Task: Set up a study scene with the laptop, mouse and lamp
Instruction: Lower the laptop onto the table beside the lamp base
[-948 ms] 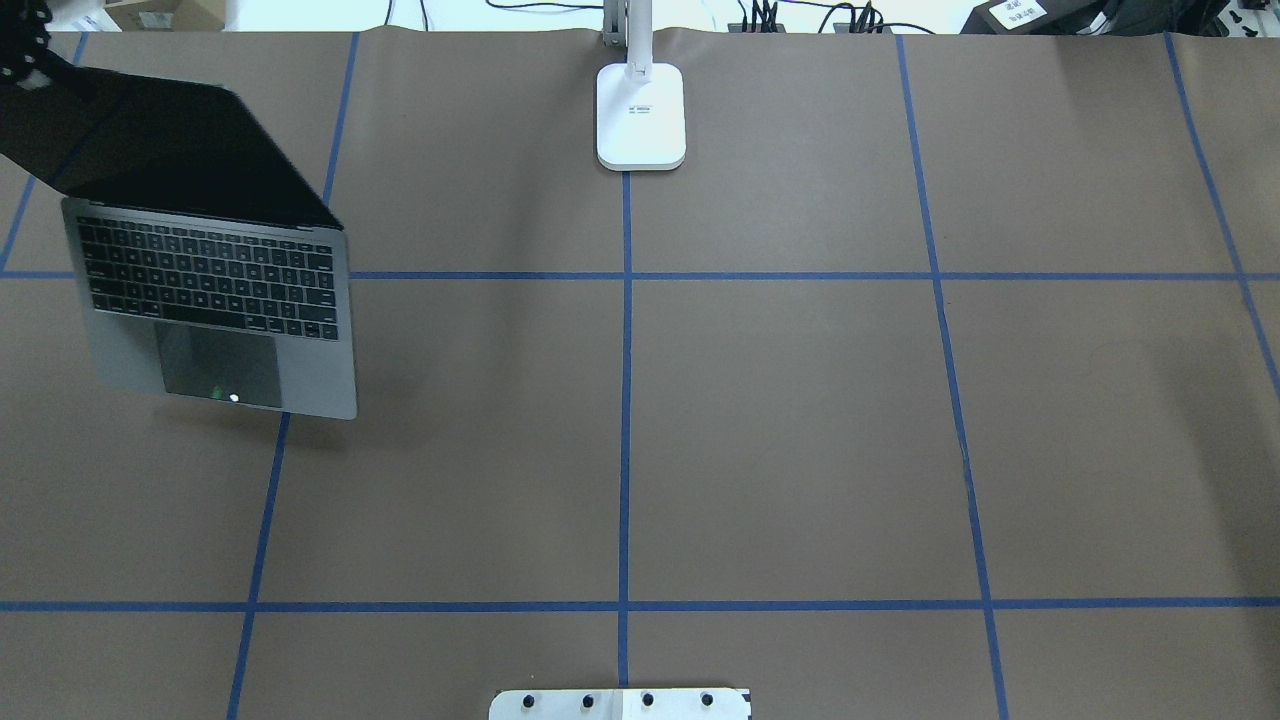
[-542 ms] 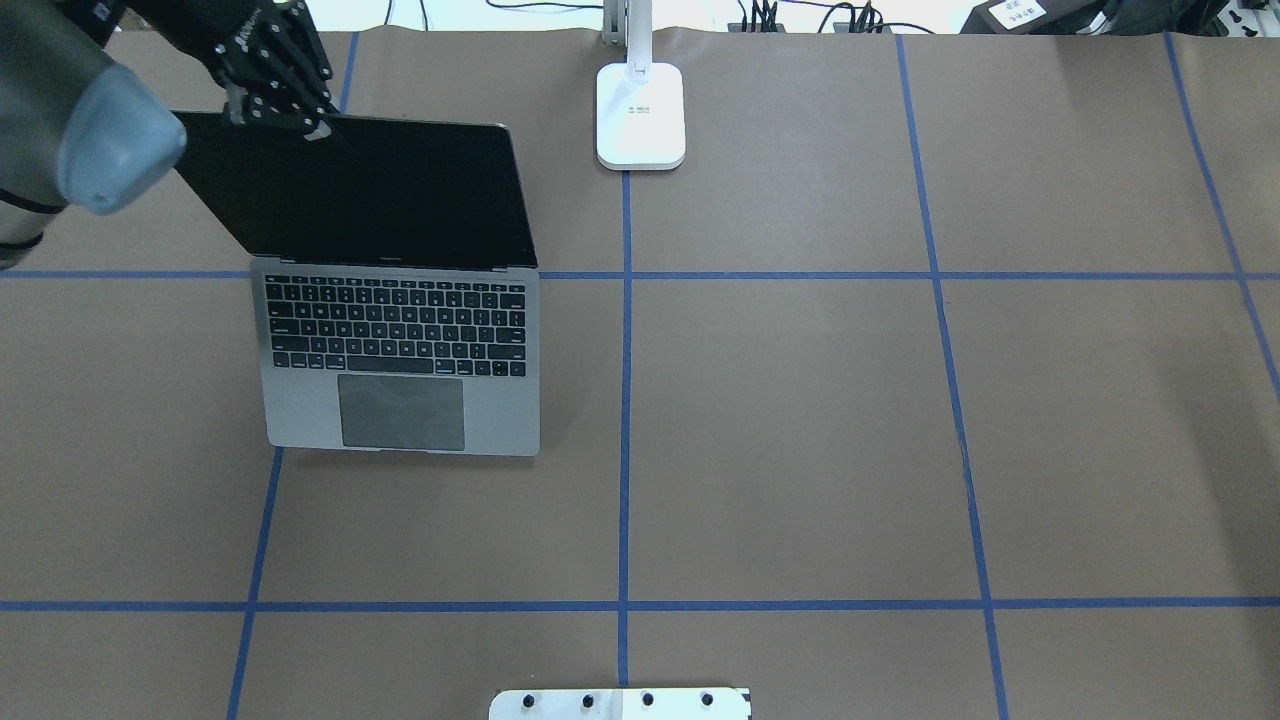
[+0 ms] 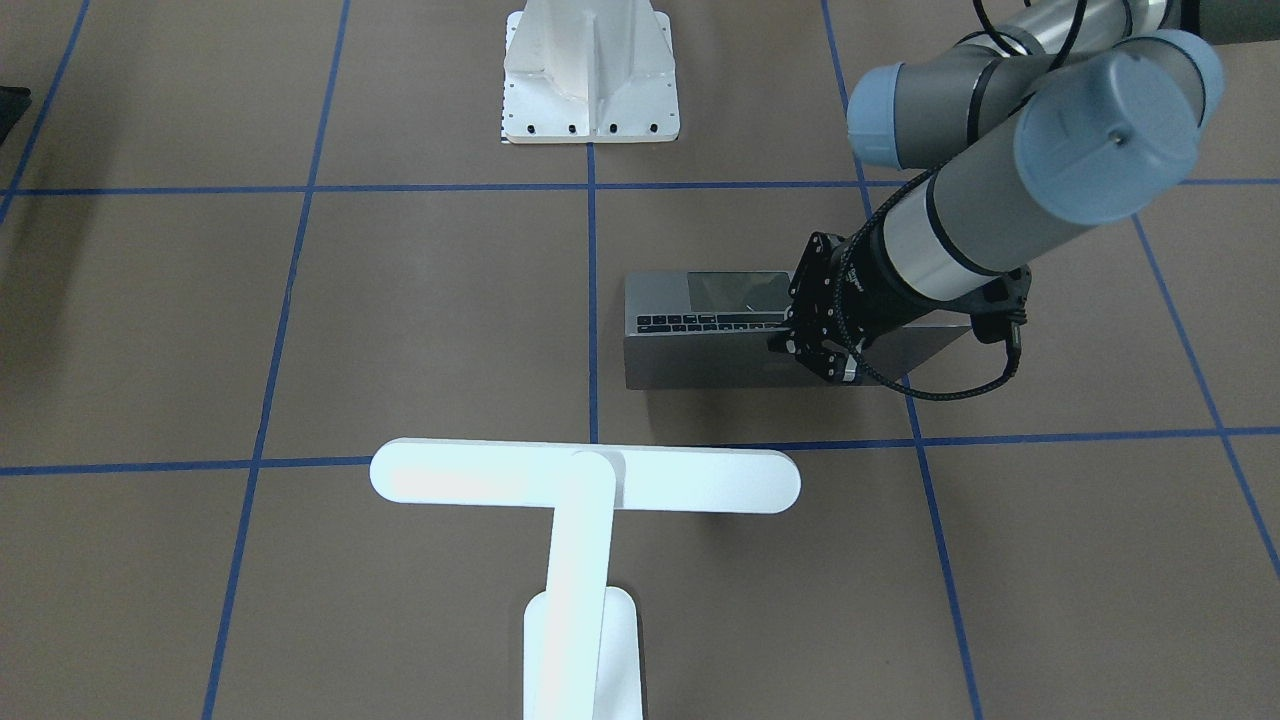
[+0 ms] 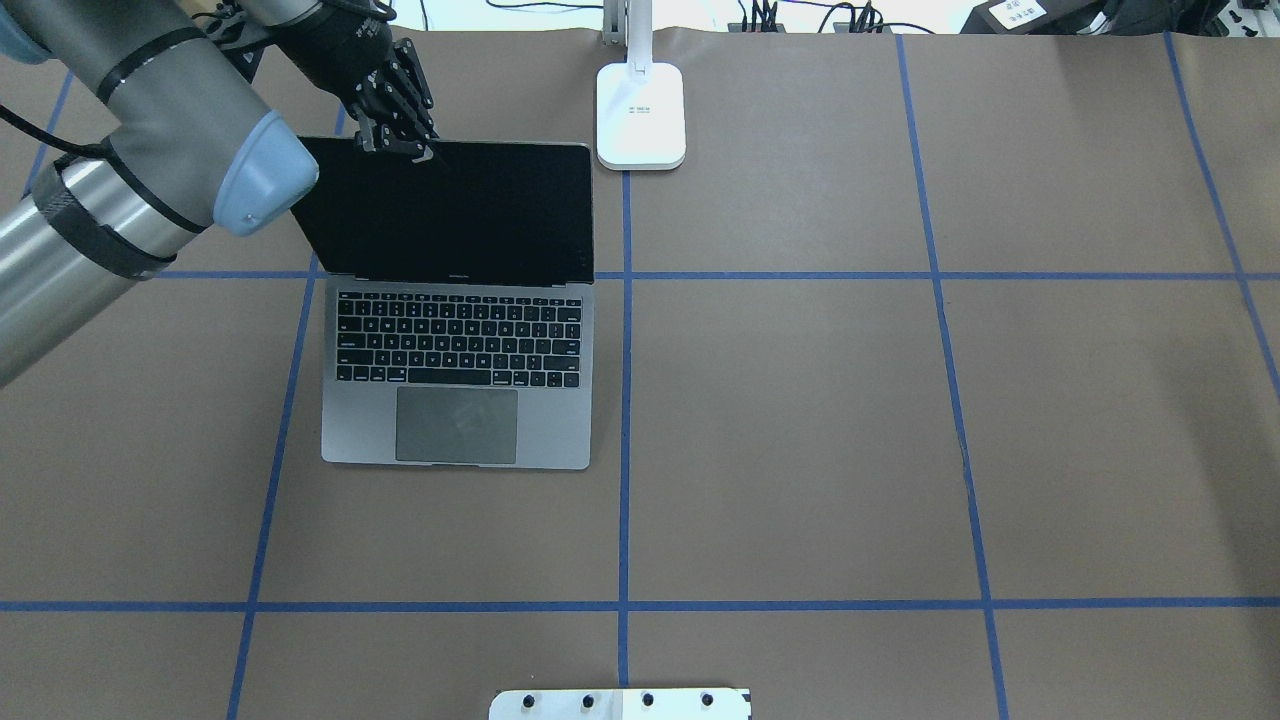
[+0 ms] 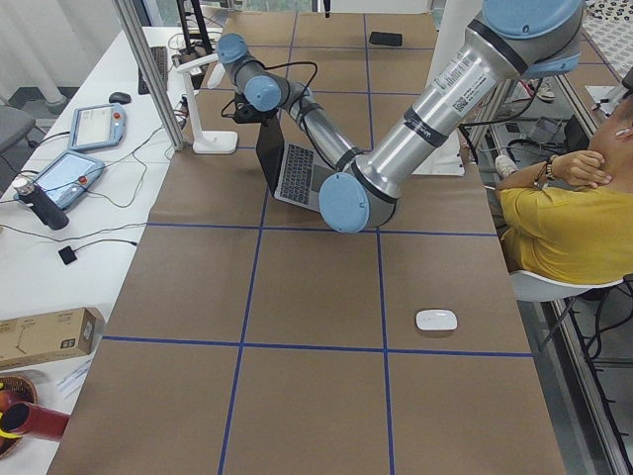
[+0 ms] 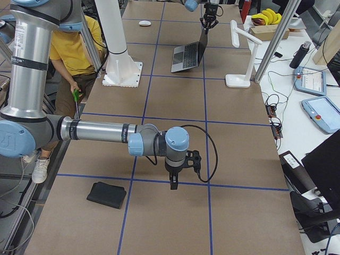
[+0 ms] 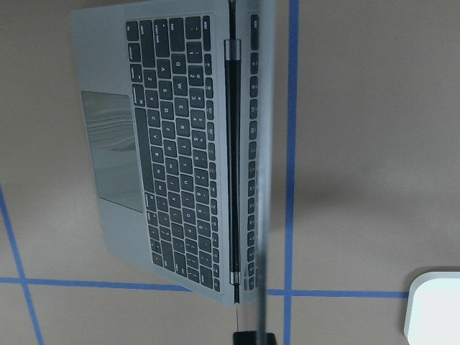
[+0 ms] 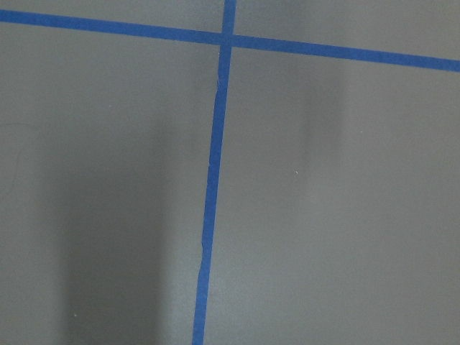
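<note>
The grey laptop [image 4: 455,400] hangs open just above the brown table, just left of the centre tape line, its dark screen upright. My left gripper [image 4: 405,150] is shut on the top edge of the screen lid [image 7: 262,180], as the front view also shows for the gripper [image 3: 815,358]. The white lamp [image 4: 641,115] stands at the far edge, its T-shaped head [image 3: 585,475] over the table. The white mouse [image 5: 436,320] lies near the robot's side, far left. My right gripper [image 6: 174,183] hangs low over bare table; it is open.
A white ribbed pedestal [image 3: 590,80] is bolted at the robot's edge. A black mouse pad [image 6: 106,194] lies at the table's right end. A person in yellow [image 5: 564,228] sits beside the table. Tablets and cables [image 5: 94,124] lie on the side bench.
The left arm has carried the laptop from the far left toward the centre line. It hung tilted before; now its base looks flat and square to the grid.
</note>
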